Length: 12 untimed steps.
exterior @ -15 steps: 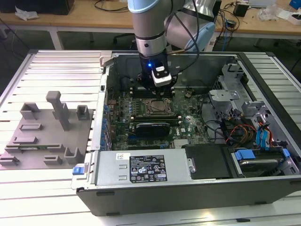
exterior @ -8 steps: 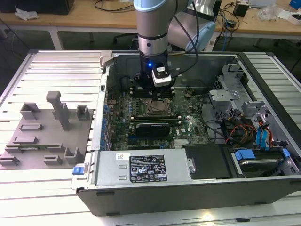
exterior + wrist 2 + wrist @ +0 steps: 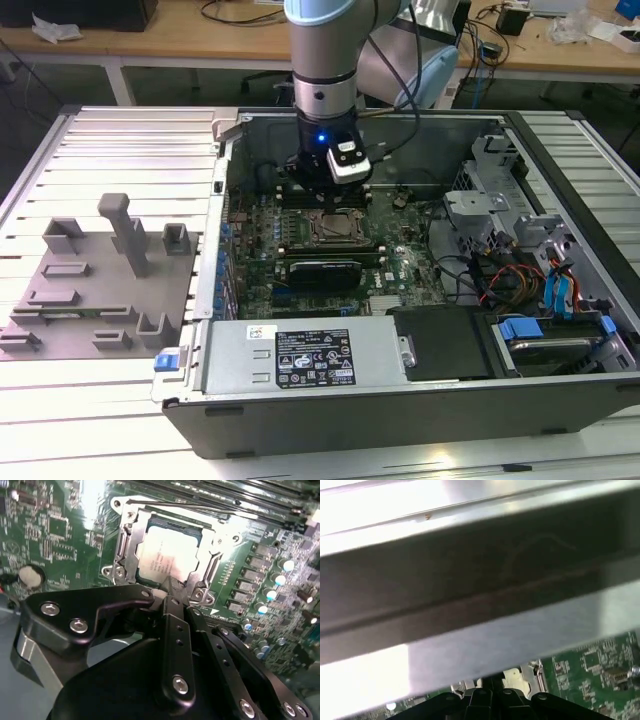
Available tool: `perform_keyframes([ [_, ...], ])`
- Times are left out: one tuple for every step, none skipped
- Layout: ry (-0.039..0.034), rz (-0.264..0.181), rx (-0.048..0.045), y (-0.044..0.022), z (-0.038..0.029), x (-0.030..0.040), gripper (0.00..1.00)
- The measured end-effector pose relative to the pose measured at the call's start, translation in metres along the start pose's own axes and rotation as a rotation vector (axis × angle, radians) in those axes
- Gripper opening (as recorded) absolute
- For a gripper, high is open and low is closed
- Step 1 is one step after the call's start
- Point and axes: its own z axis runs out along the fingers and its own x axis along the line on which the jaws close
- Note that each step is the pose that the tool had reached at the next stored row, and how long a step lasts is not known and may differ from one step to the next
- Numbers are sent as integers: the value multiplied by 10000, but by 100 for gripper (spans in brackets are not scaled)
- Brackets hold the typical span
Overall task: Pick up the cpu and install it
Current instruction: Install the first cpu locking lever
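Observation:
The cpu (image 3: 169, 555), a pale silver square chip, lies flat inside the metal-framed socket (image 3: 126, 550) on the green motherboard. In the exterior view the cpu (image 3: 336, 229) shows at the middle of the board, just in front of my gripper (image 3: 334, 196). In the second wrist view my gripper (image 3: 172, 586) hangs close over the socket's near edge, its two black fingers (image 3: 176, 630) brought together to a point with nothing between them. It is apart from the chip's top.
The open computer case (image 3: 300, 400) surrounds the board, with its power supply (image 3: 300, 357) at the front and drive cages and cables (image 3: 520, 270) on the exterior view's right. A grey tray with upright blocks (image 3: 80, 300) lies outside the case on the exterior view's left. The case wall (image 3: 480, 580) stands close.

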Motion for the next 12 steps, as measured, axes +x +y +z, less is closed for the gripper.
perform_keyframes([
  [-4, -122, -12, 1, 0, 0, 11],
  [-5, -207, -21, 0, -5, 0, 11],
  [-6, -236, -24, -1, -20, -2, 11],
  [-7, -254, -27, -1, -47, -5, 11],
  [-6, -260, -27, -2, -78, -9, 11],
  [-6, -264, -26, -3, -143, -16, 11],
  [-6, -264, -27, -4, -202, -23, 11],
  [-7, -264, -27, -5, -247, -28, 11],
  [-6, -266, -26, -5, -260, -30, 11],
  [-6, -268, -28, -4, -262, -34, 11],
  [-5, -265, -29, -2, -261, -50, 11],
  [2, -266, -25, 3, -257, -83, 11],
])
